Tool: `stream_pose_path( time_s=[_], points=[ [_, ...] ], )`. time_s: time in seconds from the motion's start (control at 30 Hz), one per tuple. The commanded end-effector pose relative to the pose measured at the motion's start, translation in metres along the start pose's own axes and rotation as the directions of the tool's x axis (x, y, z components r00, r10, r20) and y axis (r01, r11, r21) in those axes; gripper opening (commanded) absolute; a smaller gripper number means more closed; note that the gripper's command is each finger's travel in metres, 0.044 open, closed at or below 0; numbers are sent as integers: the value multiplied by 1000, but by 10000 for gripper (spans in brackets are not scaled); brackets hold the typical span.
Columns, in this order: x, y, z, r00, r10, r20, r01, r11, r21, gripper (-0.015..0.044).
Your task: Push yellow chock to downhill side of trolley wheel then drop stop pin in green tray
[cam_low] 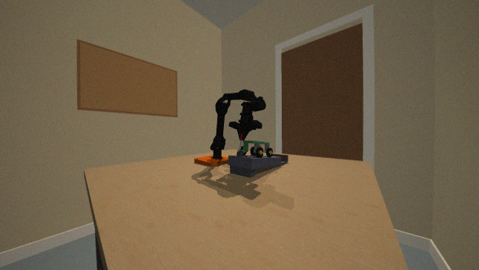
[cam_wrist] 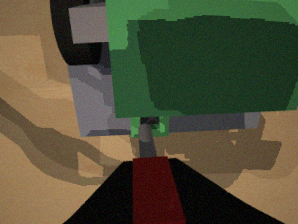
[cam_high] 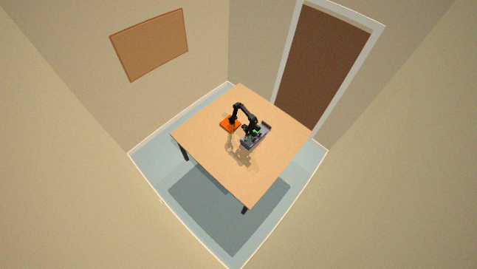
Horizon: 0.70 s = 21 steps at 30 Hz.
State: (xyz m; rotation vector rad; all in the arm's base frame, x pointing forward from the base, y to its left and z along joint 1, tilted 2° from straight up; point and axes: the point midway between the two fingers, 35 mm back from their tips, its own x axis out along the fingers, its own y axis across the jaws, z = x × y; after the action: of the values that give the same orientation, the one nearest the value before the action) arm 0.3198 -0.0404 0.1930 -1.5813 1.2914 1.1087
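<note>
Red shows between the fingers of the claw (cam_low: 242,137) (cam_wrist: 151,161), clamped on the pin (cam_low: 241,137) (cam_wrist: 154,192). In the wrist view, its grey shank points to twelve o'clock, toward a green tab (cam_wrist: 135,129) at the trolley's (cam_low: 257,142) (cam_wrist: 210,65) six o'clock edge. The trolley stands on the grey ramp (cam_high: 246,145) (cam_low: 242,165) (cam_wrist: 92,112), on the desk (cam_high: 221,159) (cam_low: 237,230).

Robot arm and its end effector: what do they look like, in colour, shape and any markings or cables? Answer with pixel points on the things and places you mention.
The arm (cam_high: 244,109) (cam_low: 220,120) is matte black, with slim links between chunkier joints. The end effector (cam_high: 246,136) (cam_low: 241,138) (cam_wrist: 149,168) is black too, with a wide body and fingers tapering towards their tips. No markings or cables can be made out.
</note>
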Motion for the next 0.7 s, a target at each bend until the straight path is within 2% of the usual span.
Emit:
stream_pose_path(
  time_s=[0.0, 0.67],
  points=[
    [-4, -2, -3, 1000, -10, -6, 10, 1000, 6, 0],
    [-4, -1, -18, 1000, -10, -7, 10, 1000, 6, 0]
  ],
)
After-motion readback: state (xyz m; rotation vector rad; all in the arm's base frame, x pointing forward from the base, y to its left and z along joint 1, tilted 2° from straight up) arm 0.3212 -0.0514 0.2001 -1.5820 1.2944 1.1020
